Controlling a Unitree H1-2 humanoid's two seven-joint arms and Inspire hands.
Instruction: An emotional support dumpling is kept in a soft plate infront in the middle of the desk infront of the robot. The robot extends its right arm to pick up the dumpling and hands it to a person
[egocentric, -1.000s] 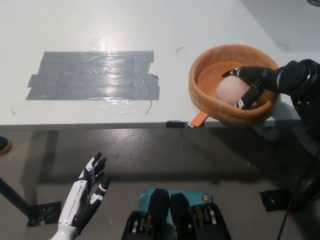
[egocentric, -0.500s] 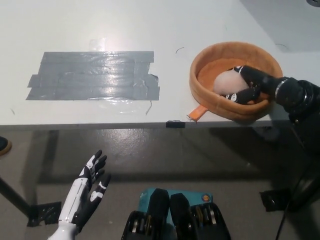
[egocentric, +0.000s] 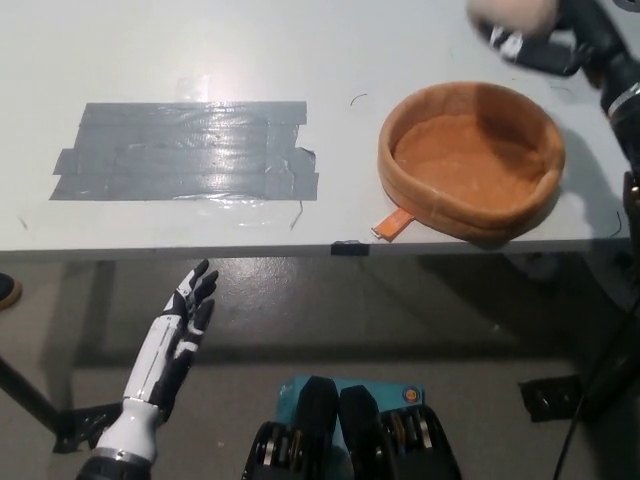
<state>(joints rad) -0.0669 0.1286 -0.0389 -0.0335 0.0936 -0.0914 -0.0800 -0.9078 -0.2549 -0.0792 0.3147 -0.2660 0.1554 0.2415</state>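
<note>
The dumpling (egocentric: 512, 12) could slip free and drop onto the desk (egocentric: 200, 50), since it is soft and round and the grip looks partial. It sits at the upper right of the frame, partly cropped, with the black right hand (egocentric: 545, 45) closed around its underside. The soft plate (egocentric: 470, 215) below is empty. The white left hand (egocentric: 175, 335) rests spread at lower left.

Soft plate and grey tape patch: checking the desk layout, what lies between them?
In the head view, only bare white desk separates the soft plate from the grey tape patch, apart from small dark marks.
</note>
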